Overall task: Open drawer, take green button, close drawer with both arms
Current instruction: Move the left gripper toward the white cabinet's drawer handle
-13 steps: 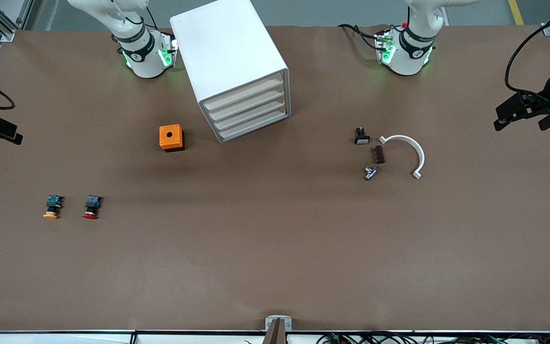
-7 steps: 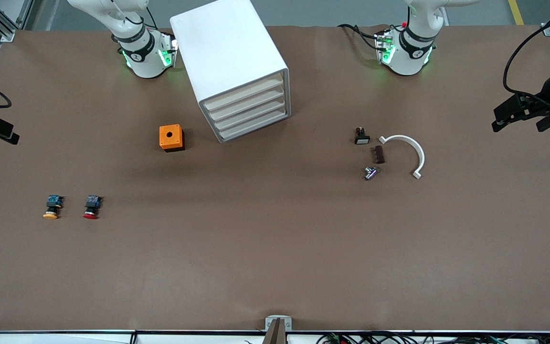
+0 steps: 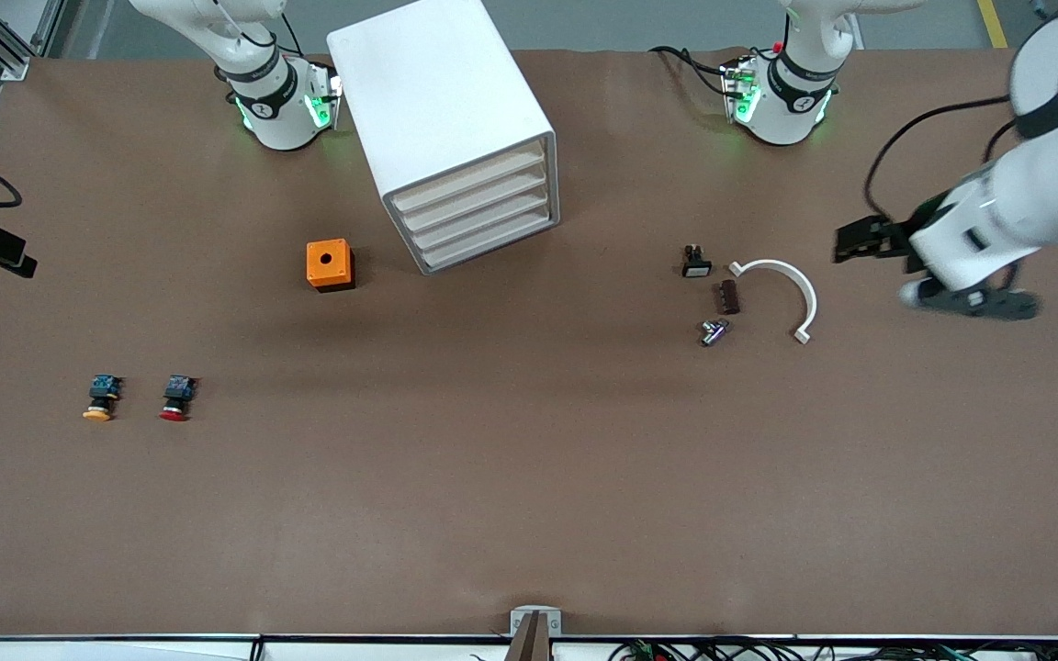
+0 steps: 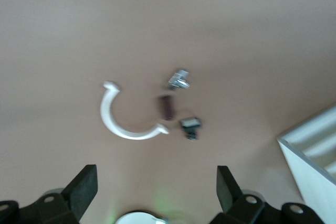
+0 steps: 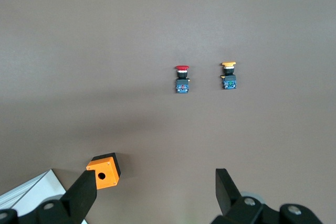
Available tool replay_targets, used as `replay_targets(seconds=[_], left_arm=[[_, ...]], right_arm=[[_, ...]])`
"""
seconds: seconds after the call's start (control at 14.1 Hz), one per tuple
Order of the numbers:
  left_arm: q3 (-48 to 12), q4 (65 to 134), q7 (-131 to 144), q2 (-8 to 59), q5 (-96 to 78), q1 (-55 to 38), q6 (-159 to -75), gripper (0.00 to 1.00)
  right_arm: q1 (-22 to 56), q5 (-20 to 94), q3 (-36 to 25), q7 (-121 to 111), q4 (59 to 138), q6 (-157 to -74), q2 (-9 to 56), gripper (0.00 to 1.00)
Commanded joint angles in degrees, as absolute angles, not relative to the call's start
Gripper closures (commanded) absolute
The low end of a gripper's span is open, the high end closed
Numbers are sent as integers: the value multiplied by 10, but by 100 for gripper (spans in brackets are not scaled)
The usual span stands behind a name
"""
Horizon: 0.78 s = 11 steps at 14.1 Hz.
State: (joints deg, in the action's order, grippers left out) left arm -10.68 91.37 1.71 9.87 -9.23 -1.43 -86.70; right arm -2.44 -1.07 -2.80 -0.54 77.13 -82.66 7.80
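The white cabinet point(image 3: 442, 119) stands between the arm bases, and its corner shows in the left wrist view point(image 4: 315, 153). All its drawers are shut, including the lowest drawer point(image 3: 492, 246). The green-capped button is hidden. My left gripper point(image 3: 846, 244) is open and empty over bare table, beside the white curved piece toward the left arm's end; its wrist view point(image 4: 156, 192) shows the fingers wide apart. My right gripper point(image 3: 5, 252) is open and empty at the right arm's end of the table; its wrist view point(image 5: 156, 192) shows the fingers spread.
An orange box point(image 3: 330, 264) with a round hole sits beside the cabinet. A yellow-orange-capped button point(image 3: 100, 397) and a red-capped button point(image 3: 176, 397) lie nearer the front camera. A white curved piece point(image 3: 791, 285) and three small parts point(image 3: 728, 296) lie near the left gripper.
My left arm has swung in from the table's end toward the white curved piece, gripper still open. The right gripper has barely moved. The drawers stay shut.
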Motion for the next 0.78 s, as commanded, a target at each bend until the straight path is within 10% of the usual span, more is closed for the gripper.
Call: replay_targets(seconds=[0.0, 0.71], left_arm=[[-138, 903, -17, 161, -152, -13, -852, 0], [-227, 918, -310, 410, -408, -28, -914, 0]], right_arm=[[-30, -8, -25, -12, 761, -823, 81, 0], [-32, -10, -25, -11, 759, -823, 81, 0]])
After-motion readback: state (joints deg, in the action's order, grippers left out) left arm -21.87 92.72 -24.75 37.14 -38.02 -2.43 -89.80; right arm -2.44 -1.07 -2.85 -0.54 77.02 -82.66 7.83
